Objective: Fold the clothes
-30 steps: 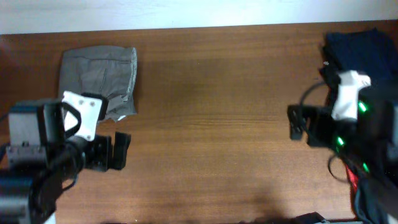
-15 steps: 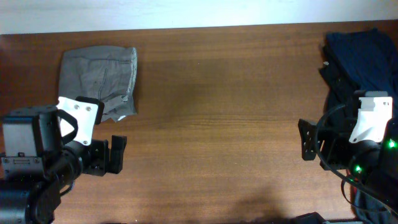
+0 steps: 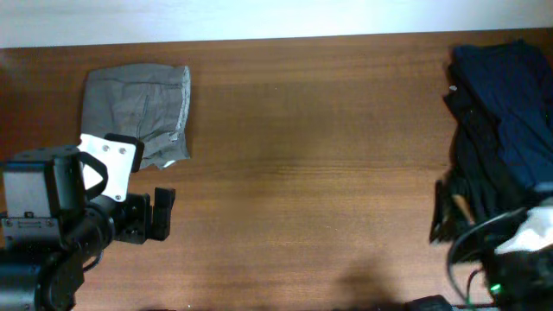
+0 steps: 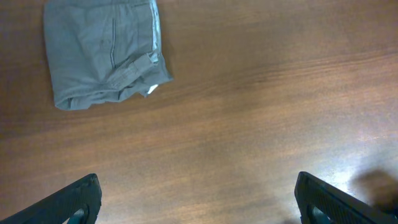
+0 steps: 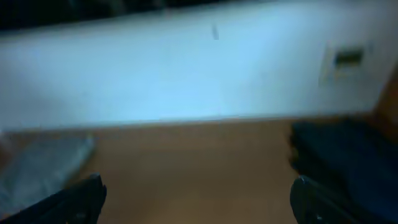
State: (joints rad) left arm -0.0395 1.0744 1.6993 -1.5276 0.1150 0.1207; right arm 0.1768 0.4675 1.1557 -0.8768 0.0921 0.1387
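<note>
Black-fingered, the left gripper (image 3: 162,213) stands with jaws spread wide and empty over the wooden table (image 3: 311,147). The folded grey-olive shorts (image 3: 138,112) lie ahead to its left, untouched. The right gripper (image 3: 442,218) is spread too, beside navy and black garments (image 3: 501,112).

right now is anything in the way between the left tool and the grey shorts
Nothing visible. Only bare table lies between the open left tool and the shorts, which sit just beyond it. The dark clothes pile is at the opposite edge, well clear.
</note>
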